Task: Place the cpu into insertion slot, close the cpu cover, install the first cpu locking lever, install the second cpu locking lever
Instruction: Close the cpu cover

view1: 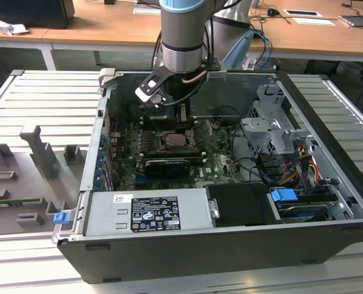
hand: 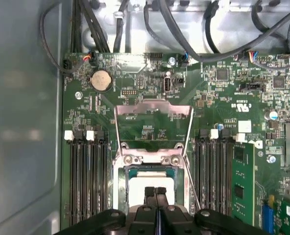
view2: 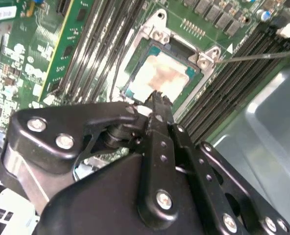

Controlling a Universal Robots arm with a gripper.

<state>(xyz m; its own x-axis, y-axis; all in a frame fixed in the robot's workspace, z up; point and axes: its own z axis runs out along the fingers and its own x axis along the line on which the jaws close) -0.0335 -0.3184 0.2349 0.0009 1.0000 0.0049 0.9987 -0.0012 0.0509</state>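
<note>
Two fingers (hand: 149, 195) of the gripper (hand: 155, 192) meet, closed on nothing, just over the cpu (hand: 140, 177), which lies in the slot (hand: 118, 188). The cover (hand: 152, 104) stands swung up off the slot. A printed label (view1: 154, 213) sits on the power supply (view1: 194, 211).

**Exterior view.** A black label (view1: 154, 214) with white print and symbols stands on the power supply (view1: 105, 211), with a small white sticker (view1: 122, 199) beside it. The characters on both are too small to read.

**First wrist view.** The motherboard (hand: 218, 112) carries white silkscreen marks (hand: 243, 105) and a white square sticker (hand: 244, 126). Few of these are legible.

**Second wrist view.** A white triangle (view2: 229, 48) is printed just beside the insertion slot (view2: 157, 34).
</note>
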